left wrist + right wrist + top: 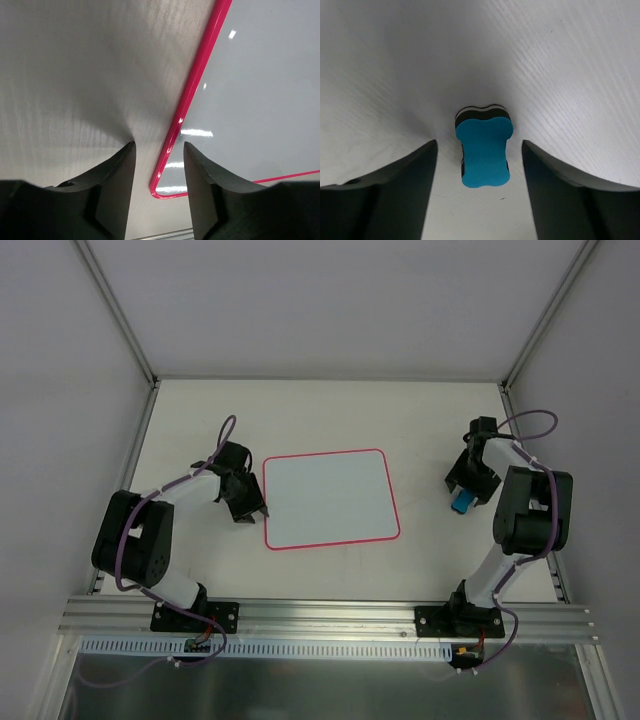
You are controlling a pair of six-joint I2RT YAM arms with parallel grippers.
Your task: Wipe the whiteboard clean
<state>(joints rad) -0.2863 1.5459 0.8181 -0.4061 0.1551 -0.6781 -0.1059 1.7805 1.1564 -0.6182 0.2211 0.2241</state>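
Note:
The whiteboard [330, 498] lies flat mid-table, white with a thin red-pink rim, and I see no marks on it. My left gripper [252, 508] is open, low at the board's left edge. In the left wrist view its fingers [116, 170] straddle the rim [192, 85] near a rounded corner of the whiteboard [260, 100] without touching it, and the left gripper [159, 146] holds nothing. The blue eraser [462, 504] lies on the table right of the board. My right gripper [466, 490] hovers over it, open. In the right wrist view the eraser [484, 152] sits between the right gripper's [479, 142] spread jaws, untouched.
White walls enclose the table on the left, back and right, with metal posts [120, 310] at the back corners. An aluminium rail [330, 620] carrying both arm bases runs along the near edge. The right arm's elbow [535, 505] stands close to the right wall.

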